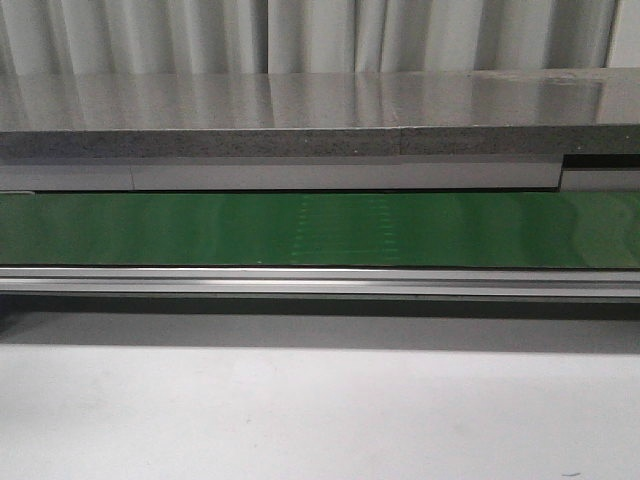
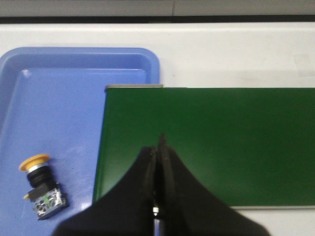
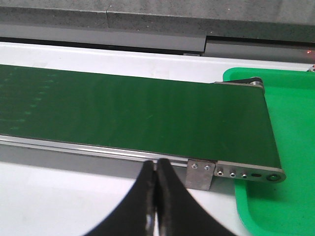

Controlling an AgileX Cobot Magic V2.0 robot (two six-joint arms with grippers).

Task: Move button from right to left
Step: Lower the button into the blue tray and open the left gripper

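The button (image 2: 40, 184), with a yellow-orange cap on a black body, lies on its side in a blue tray (image 2: 59, 108) in the left wrist view. My left gripper (image 2: 158, 147) is shut and empty, above the green conveyor belt (image 2: 211, 142) near its end beside the blue tray. My right gripper (image 3: 156, 167) is shut and empty, over the white table just in front of the belt's near rail. No button shows in the right wrist view or the front view. Neither gripper shows in the front view.
The green belt (image 1: 320, 228) runs across the front view, with a metal rail (image 1: 320, 282) in front and a grey ledge (image 1: 300, 110) behind. A green tray (image 3: 285, 147) lies under the belt's end in the right wrist view. The white tabletop (image 1: 320, 410) lies in front.
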